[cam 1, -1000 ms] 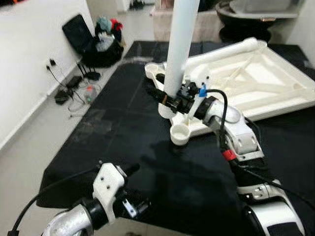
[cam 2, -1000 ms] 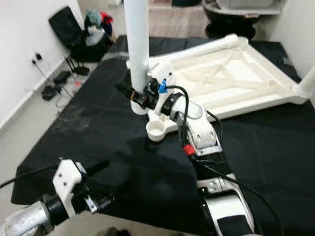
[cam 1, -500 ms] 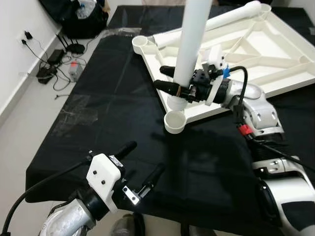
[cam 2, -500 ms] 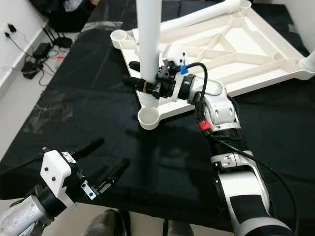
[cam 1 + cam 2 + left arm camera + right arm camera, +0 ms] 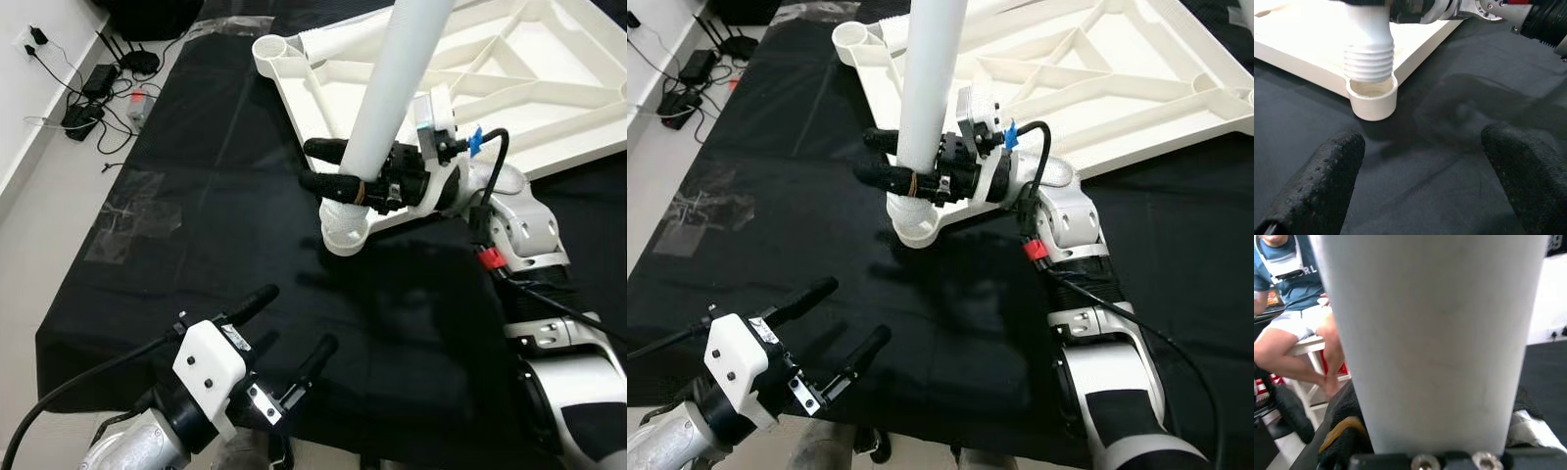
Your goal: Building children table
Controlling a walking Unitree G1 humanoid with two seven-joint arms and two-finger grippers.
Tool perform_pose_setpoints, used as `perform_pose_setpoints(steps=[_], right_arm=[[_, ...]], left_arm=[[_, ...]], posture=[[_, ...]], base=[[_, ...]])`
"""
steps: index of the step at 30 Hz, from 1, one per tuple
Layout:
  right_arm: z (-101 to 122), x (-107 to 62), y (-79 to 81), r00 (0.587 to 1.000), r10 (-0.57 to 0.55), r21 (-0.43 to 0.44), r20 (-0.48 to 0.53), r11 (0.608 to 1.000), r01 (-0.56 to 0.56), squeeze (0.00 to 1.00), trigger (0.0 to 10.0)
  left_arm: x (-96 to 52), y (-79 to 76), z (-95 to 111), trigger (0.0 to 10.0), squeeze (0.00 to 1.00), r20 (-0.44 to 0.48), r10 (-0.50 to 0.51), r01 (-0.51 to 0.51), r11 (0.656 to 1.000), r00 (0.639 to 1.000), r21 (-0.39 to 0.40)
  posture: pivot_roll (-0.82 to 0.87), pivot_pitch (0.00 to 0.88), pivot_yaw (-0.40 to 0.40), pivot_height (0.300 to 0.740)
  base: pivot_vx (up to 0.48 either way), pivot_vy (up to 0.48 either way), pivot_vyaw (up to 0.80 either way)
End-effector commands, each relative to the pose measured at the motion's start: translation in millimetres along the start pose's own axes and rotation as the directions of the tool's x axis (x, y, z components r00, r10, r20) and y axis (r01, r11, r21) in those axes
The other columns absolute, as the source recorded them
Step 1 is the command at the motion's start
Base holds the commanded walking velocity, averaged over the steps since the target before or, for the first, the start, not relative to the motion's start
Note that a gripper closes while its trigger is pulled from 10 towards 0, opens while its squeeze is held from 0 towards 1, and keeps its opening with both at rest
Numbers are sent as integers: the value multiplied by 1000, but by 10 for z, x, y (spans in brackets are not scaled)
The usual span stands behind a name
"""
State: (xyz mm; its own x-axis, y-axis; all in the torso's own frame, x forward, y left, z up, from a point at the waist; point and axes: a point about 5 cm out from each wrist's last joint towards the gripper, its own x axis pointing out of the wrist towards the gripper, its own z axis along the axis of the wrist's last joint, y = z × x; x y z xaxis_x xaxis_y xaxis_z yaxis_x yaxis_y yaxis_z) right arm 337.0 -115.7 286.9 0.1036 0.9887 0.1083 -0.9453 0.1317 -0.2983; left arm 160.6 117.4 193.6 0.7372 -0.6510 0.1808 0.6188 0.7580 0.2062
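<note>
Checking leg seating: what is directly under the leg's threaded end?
The white leg, held by the right gripper, has its threaded end entering the corner socket of the tabletop. The socket's inside is still partly in view.

The white table leg [image 5: 927, 88] runs out past the top edge, so its upper end can't be seen. The upturned tabletop [image 5: 509, 88] is cut off at the top and right, its far corners out of frame. Where the right hand [image 5: 338, 168] wraps the leg, the fingers' far sides are hidden behind it. In the left wrist view the leg's threaded end [image 5: 1369, 61] sits at the corner socket [image 5: 1373, 95], but how far it has gone in can't be judged. The seated person [image 5: 1290, 318] in the right wrist view is partly blocked by the leg.
</note>
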Motion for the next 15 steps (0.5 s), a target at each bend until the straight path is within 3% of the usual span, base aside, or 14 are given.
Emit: perform_pose_setpoints(steps=[1,10,15], right_arm=[[-44,68,54,999,38,-49,-31,998,-40,0,10000],[-116,139,53,995,45,-87,-92,995,-53,0,10000],[-56,76,-20,994,37,-102,-104,994,-48,0,10000]], left_arm=[[-19,-33,-31,10000,0,-12,-15,15,1000,1000,6],[3,-17,-44,10000,0,-12,-12,12,1000,1000,9],[-2,-7,-45,10000,0,-9,-13,13,1000,1000,8]], posture=[[77,408,35,740],[82,408,34,740],[85,413,30,740]], base=[[0,0,0],[0,0,0],[0,0,0]])
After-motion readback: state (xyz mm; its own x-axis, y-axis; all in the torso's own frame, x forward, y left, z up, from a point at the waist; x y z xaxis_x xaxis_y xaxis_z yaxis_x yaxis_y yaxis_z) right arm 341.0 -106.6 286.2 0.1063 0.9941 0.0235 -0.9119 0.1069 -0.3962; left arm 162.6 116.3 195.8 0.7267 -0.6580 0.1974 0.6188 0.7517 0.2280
